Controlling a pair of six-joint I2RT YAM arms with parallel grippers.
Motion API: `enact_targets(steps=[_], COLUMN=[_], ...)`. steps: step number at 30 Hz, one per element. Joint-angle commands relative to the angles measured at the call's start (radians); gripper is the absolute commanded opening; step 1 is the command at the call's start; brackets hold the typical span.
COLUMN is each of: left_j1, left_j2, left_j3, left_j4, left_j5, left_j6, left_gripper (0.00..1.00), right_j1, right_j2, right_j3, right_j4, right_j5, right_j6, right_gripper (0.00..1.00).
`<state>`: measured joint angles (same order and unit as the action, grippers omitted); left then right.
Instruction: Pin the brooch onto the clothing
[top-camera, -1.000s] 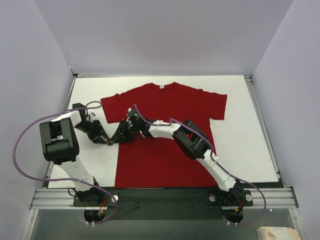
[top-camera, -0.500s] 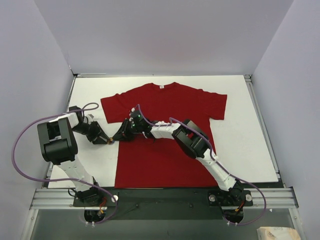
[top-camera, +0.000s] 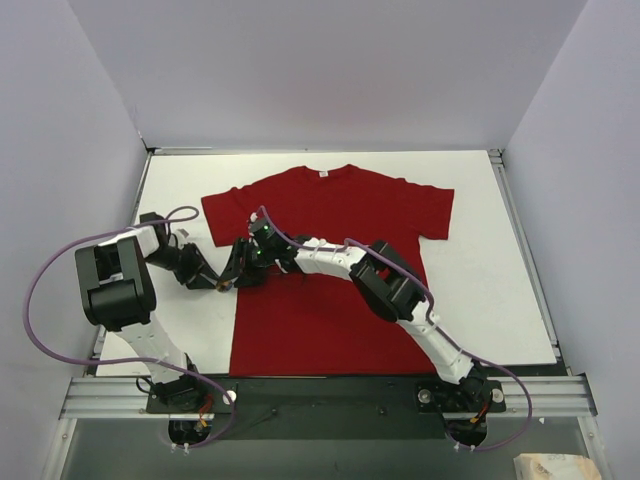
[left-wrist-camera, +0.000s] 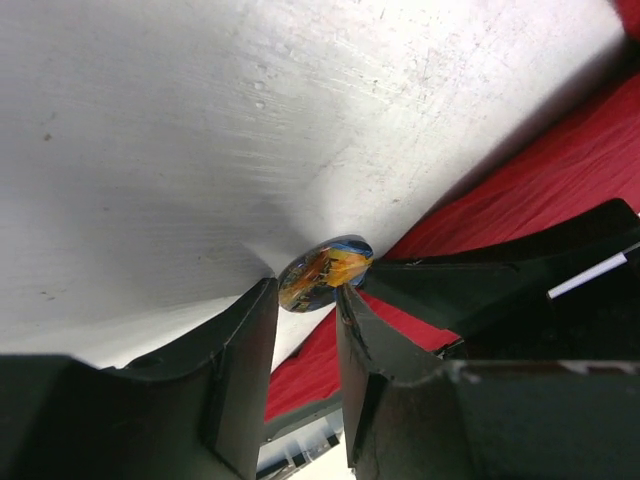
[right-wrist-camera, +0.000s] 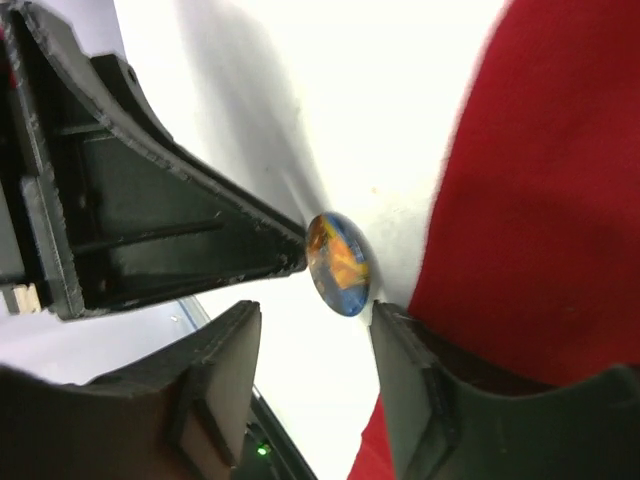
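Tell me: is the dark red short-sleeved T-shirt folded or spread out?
Spread out: the dark red short-sleeved T-shirt lies flat on the white table, both sleeves extended.

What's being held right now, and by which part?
The left gripper pinches the brooch by its rim, at the very fingertips. The right gripper is open and holds nothing.

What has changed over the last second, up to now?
The right gripper moved slightly left, closer to the left gripper. The brooch sits at their tips. The right gripper opened and released the brooch. The left gripper hardly moved, and the shirt stayed flat.
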<state>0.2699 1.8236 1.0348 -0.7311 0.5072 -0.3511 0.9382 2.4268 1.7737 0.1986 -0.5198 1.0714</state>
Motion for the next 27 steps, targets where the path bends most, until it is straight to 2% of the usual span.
enact_targets(steps=[1, 7, 15, 21, 23, 27], left_j1=[0.000, -0.023, -0.028, -0.031, -0.031, -0.032], left_j2=[0.026, 0.052, 0.062, 0.075, 0.080, 0.077], left_j3=[0.010, -0.007, 0.004, 0.005, 0.005, 0.002], left_j4=[0.004, 0.027, 0.025, 0.022, 0.021, 0.024], left_j5=[-0.134, -0.124, -0.121, -0.118, -0.116, -0.121], left_j6=[0.044, 0.037, 0.041, 0.049, 0.050, 0.049], left_gripper=[0.37, 0.24, 0.23, 0.23, 0.23, 0.23], right_j1=[0.011, 0.024, 0.030, 0.027, 0.024, 0.019], right_j2=[-0.018, 0.040, 0.121, 0.104, 0.086, 0.051], right_j3=[0.043, 0.082, 0.162, 0.093, 0.041, -0.006], right_j4=[-0.237, -0.260, -0.206, -0.019, 0.043, 0.036], right_j5=[0.073, 0.072, 0.034, -0.017, -0.019, 0.024], right_j6=[-0.093, -0.080, -0.042, 0.022, 0.038, 0.030], right_gripper=[0.51, 0.52, 0.50, 0.45, 0.40, 0.26])
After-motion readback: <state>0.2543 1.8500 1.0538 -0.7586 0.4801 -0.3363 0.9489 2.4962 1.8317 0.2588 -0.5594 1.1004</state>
